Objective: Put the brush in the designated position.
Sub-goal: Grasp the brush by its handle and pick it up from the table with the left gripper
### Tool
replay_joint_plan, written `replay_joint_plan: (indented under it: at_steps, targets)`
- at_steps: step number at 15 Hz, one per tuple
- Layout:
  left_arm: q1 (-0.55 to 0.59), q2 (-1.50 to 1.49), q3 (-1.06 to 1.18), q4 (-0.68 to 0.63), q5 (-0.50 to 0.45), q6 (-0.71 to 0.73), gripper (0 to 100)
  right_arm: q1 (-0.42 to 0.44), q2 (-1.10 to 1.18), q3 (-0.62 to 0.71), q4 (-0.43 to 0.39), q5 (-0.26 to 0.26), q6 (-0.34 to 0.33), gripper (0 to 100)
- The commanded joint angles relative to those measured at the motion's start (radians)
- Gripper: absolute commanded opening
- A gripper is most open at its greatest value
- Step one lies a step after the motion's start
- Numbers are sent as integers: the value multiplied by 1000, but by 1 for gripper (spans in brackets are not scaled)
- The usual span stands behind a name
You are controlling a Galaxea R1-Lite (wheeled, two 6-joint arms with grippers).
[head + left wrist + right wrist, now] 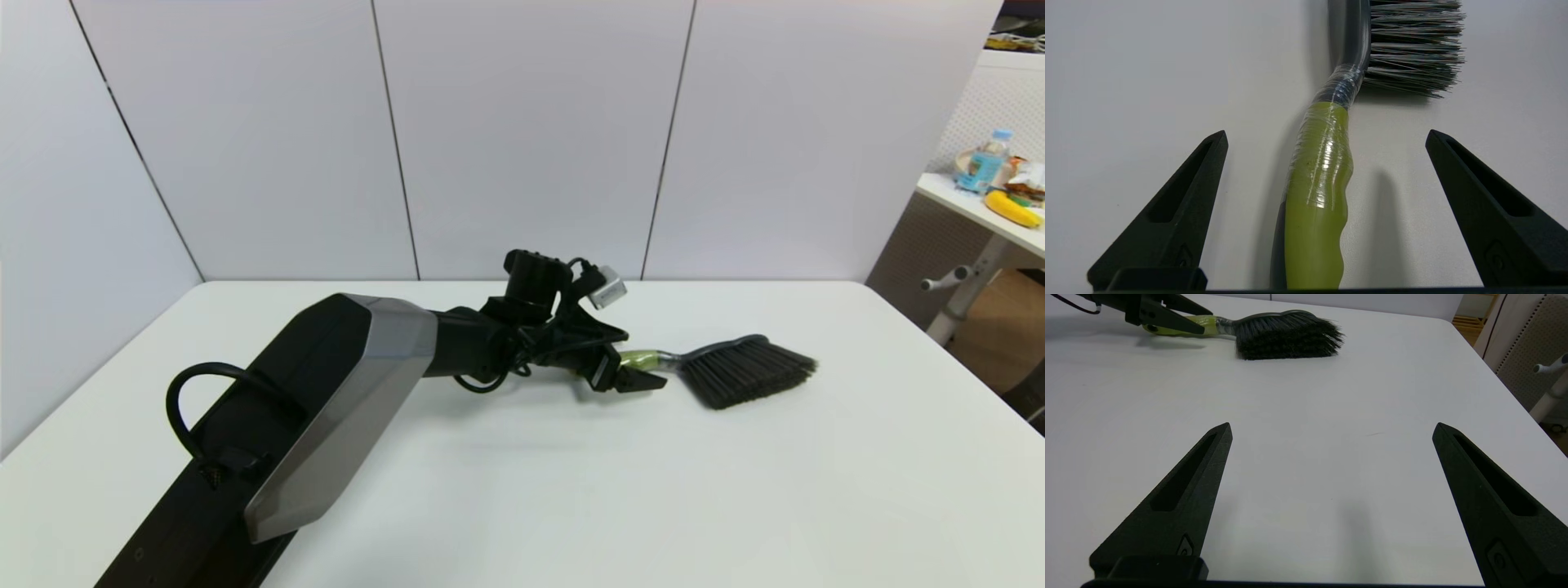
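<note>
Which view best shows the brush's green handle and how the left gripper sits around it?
The left wrist view: the handle lies lengthwise between the left gripper's open jaws, touching neither. The head view shows the whole brush on the table, the handle mostly hidden by the gripper. The right wrist view shows it far off.

Bright, even overhead light; soft shadows on the table (571, 490) (glare streaks the brush (1318, 183) handle); pictures sharp.
</note>
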Motion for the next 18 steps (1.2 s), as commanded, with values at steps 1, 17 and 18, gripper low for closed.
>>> replay_joint_plan:
  at_steps: [1,17,18]
  targets:
    - [0,12,1,4,-5,3,100,1,1,2,0,0,-1,100]
    - [1,26,1,58,-5,86,100,1,1,2,0,1,-1,100]
    - [1,26,1,58,-5,86,100,1,1,2,0,1,-1,100]
